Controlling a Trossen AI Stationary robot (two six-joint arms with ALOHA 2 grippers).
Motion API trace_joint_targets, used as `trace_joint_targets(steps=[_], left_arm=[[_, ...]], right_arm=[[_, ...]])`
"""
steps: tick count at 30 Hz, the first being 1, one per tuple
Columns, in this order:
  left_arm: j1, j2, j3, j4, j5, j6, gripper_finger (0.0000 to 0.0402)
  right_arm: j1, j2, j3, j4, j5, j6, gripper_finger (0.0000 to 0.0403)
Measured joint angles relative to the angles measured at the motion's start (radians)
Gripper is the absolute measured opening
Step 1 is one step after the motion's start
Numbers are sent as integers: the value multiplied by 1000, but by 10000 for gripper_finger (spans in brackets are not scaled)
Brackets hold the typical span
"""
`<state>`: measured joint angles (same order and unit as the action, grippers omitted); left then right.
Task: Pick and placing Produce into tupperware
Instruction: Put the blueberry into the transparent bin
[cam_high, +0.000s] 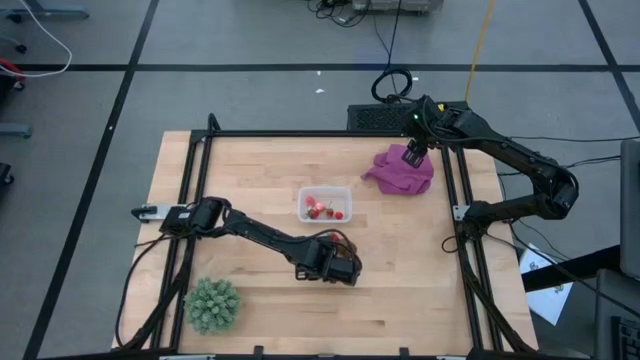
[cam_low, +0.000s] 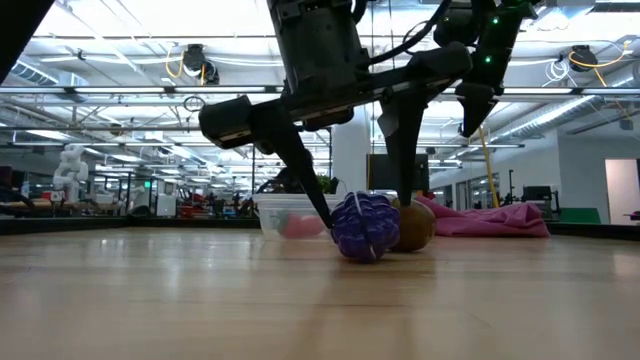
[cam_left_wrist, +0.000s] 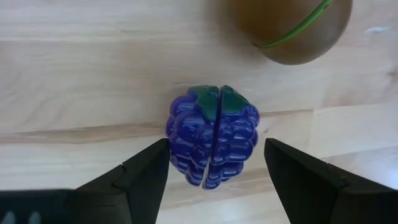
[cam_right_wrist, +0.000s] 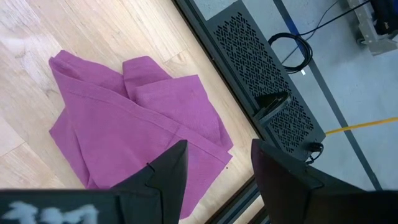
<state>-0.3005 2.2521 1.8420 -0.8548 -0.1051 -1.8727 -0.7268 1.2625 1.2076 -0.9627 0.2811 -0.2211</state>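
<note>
The purple grape cluster (cam_left_wrist: 212, 137) with a green top lies on the wood table, also seen in the low view (cam_low: 365, 228). My left gripper (cam_left_wrist: 216, 149) (cam_high: 345, 270) is open and reaches down over it, one finger on each side and a gap on at least one side. The brown round piece (cam_left_wrist: 292, 28) (cam_low: 412, 225) rests on the table just beyond the cluster. The clear tupperware (cam_high: 325, 190) stands at mid-table with red strawberry pieces (cam_high: 322, 208) inside. My right gripper (cam_right_wrist: 217, 165) (cam_high: 412, 155) hangs open above the purple-magenta cloth (cam_right_wrist: 124, 118).
A large spiky green ball (cam_high: 212, 305) sits near the table's near left corner. The cloth (cam_high: 403, 170) lies crumpled at the far right, beside the black frame rail (cam_high: 455, 190). The brown round piece lies between the tupperware and the cluster.
</note>
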Motion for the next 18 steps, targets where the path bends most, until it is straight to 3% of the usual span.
trace_joint_targets(steps=[18], left_arm=[[0,15,2,2,-33,54,264]], right_arm=[[0,0,0,0,0,18,169]])
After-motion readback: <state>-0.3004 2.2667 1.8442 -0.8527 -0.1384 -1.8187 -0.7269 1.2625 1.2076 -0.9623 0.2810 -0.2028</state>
